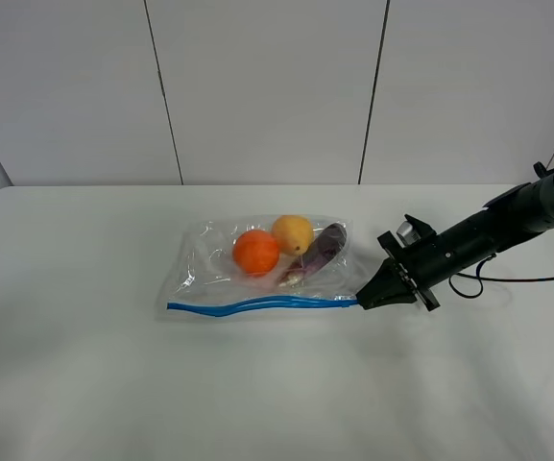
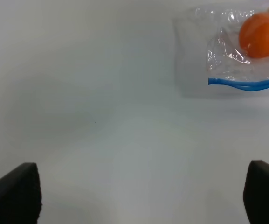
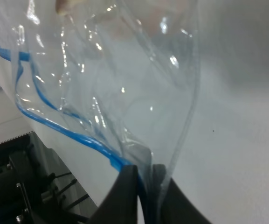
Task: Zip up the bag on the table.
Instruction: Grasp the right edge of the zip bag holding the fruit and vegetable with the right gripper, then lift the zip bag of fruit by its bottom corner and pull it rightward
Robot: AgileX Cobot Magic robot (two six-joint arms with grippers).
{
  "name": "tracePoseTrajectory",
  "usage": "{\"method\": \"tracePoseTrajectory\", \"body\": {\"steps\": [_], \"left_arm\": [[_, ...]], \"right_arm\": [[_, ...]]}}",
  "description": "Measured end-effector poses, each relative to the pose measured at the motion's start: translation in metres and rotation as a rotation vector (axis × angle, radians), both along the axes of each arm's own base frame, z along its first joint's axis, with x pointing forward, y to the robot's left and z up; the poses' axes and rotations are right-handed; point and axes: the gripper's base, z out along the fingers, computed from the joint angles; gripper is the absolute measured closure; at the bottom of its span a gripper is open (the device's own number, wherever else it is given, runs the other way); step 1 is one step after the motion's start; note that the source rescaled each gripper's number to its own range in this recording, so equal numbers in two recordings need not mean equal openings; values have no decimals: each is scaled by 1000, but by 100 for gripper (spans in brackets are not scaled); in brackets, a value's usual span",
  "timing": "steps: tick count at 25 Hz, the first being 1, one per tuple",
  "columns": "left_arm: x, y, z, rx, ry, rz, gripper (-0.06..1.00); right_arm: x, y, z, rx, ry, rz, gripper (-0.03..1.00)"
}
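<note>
The clear bag [image 1: 257, 264] lies on the white table [image 1: 84, 365], with an orange [image 1: 255, 252], a yellow fruit [image 1: 293, 233] and a purple eggplant [image 1: 320, 252] inside. Its blue zipper strip [image 1: 257, 304] runs along the near edge. My right gripper [image 1: 361, 300] is shut on the right end of that strip; in the right wrist view the fingertips [image 3: 129, 184] pinch the blue strip [image 3: 73, 135] and clear film. My left gripper [image 2: 143, 196] is open over bare table, away from the bag's left corner [image 2: 213, 79]; the left arm is out of the exterior high view.
A white panelled wall [image 1: 267, 86] stands behind the table. The right arm [image 1: 488, 226] with its cable reaches in from the right edge.
</note>
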Motion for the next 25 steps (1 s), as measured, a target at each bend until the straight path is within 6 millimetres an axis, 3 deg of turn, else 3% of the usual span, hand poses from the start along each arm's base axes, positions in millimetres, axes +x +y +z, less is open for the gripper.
{"method": "tracePoseTrajectory", "body": {"steps": [2, 7, 17, 25], "left_arm": [[0, 0, 0, 0, 0, 0, -6], [0, 0, 0, 0, 0, 0, -6], [0, 0, 0, 0, 0, 0, -6], [0, 0, 0, 0, 0, 0, -6]], "right_arm": [[0, 0, 0, 0, 0, 0, 96], [3, 1, 4, 25, -3, 3, 97], [33, 7, 33, 67, -78, -53, 97], [30, 31, 75, 100, -155, -39, 97]]}}
